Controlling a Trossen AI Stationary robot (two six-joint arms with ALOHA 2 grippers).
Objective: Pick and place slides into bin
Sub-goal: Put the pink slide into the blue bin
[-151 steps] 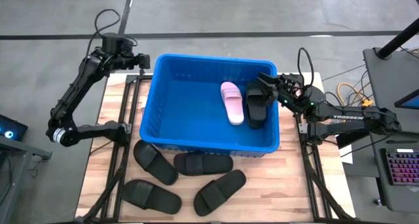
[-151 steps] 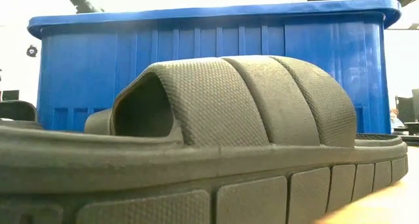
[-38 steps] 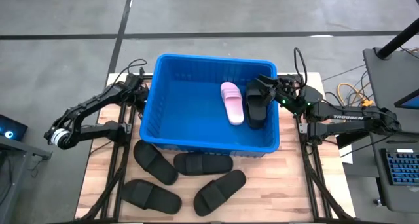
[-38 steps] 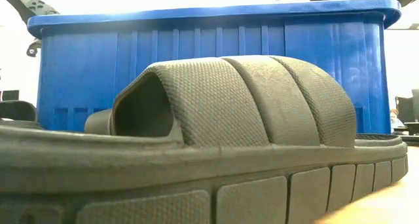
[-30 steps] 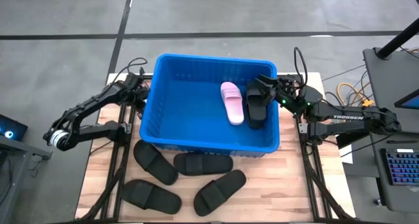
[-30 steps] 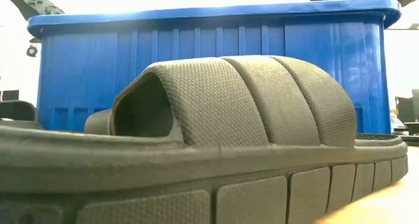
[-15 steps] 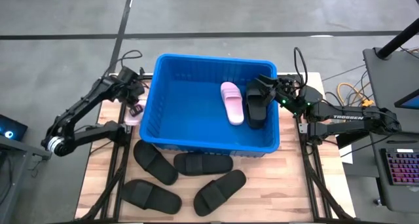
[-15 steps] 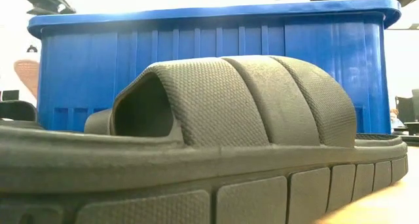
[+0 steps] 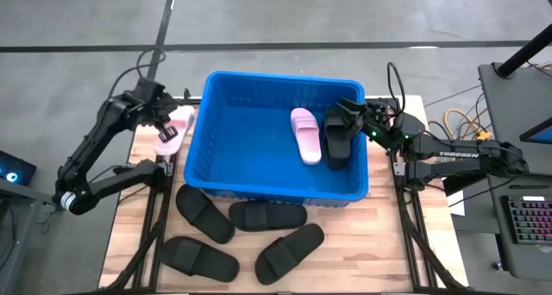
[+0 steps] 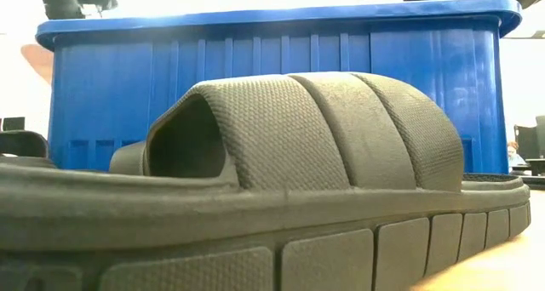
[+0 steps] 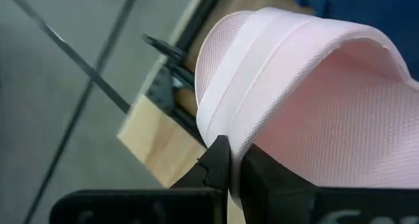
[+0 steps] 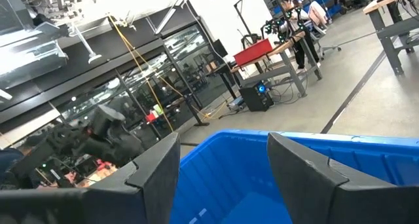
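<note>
One pink slide (image 9: 169,128) is hanging just outside the bin (image 9: 200,148), its long axis running alongside that wall, as the left gripper (image 9: 160,109) is pinching its strap in shut jaws while the right gripper (image 9: 347,116) is waiting wide over the far rim.

Two dark jointed arms, black cables, white lettering on right arm (image 9: 457,154), dark angular claw fingers (image 12: 154,168)

Two slides (image 9: 321,138) lie side by side in the bin (image 9: 278,189); one slide (image 9: 172,128) hangs just left of it; four (image 9: 246,236) lie before it.
</note>
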